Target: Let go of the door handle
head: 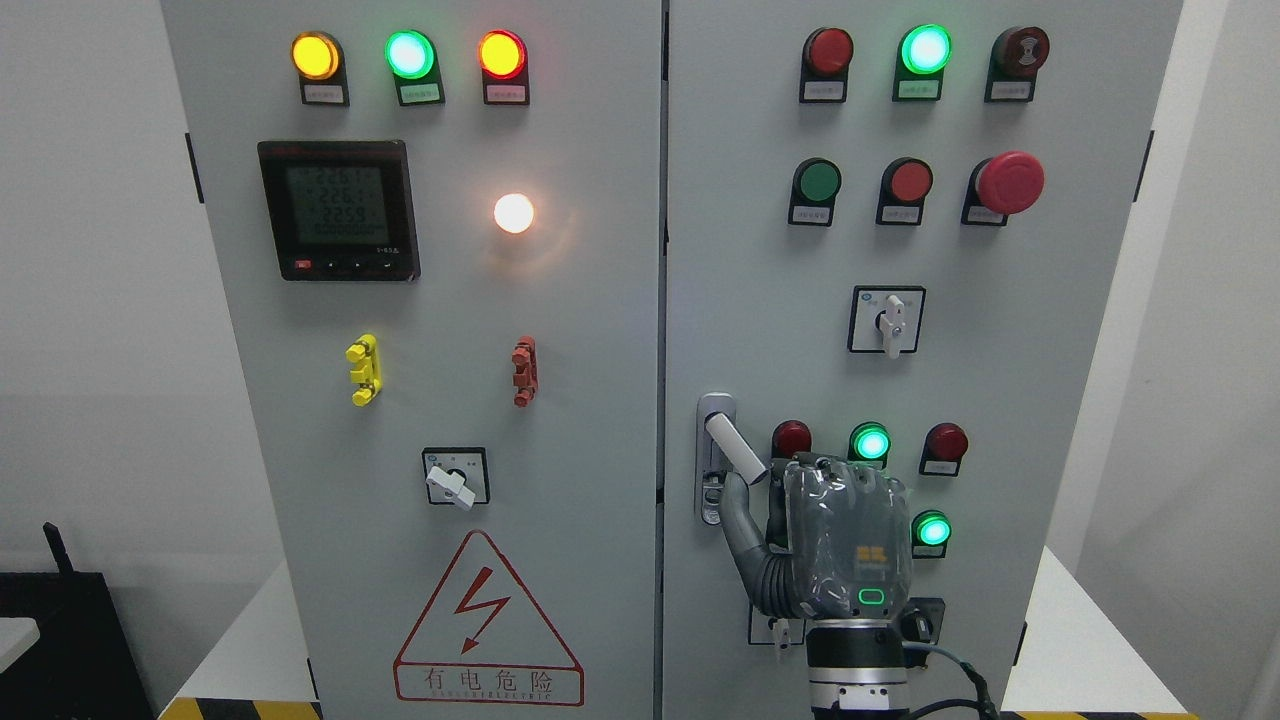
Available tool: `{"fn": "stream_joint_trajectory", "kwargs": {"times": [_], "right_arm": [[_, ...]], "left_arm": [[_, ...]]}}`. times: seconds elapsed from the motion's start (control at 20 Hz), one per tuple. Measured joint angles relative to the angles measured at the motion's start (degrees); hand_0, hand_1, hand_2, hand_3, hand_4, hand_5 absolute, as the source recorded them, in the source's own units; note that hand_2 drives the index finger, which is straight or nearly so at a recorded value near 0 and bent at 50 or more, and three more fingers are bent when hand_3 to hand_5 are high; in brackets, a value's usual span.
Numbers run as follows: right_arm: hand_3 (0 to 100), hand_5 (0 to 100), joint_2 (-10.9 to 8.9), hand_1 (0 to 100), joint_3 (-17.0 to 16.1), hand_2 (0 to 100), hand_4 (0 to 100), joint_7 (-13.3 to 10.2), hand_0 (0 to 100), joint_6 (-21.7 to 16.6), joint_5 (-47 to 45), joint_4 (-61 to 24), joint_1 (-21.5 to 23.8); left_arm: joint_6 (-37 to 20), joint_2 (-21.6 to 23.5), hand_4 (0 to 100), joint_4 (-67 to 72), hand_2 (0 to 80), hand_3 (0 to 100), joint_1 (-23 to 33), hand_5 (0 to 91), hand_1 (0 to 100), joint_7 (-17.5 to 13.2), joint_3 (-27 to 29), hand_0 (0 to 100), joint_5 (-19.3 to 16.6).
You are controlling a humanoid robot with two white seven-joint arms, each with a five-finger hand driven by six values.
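Note:
The door handle (733,447) is a white lever on a grey plate at the left edge of the right cabinet door (760,300). It is swung out, slanting down to the right. My right hand (848,540) comes up from the bottom edge with its back toward me, just right of and below the handle. Its upper left side meets the lever's free end. The lever shows along its whole length. The contact side of the hand is hidden, so I cannot say whether it holds the lever. The left arm is out of view.
Lit and unlit push buttons (870,442) surround the hand on the right door, with a rotary switch (887,320) above. The left door (450,330) carries a meter, lamps and a warning triangle (487,625). The cabinet stands on a white floor (1090,650).

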Motion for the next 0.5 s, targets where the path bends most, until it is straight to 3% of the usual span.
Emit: {"fn": "stream_joint_trajectory", "kwargs": {"times": [0.5], "right_arm": [[100,97,0.01,40,-0.30,100,100,-0.23,61,0.25,0.05,-0.12,0.05]], "left_arm": [[0.00,0.00,0,0.00,0.0,0,0.00,0.0,39,0.09,0.02,12,0.00]]}}
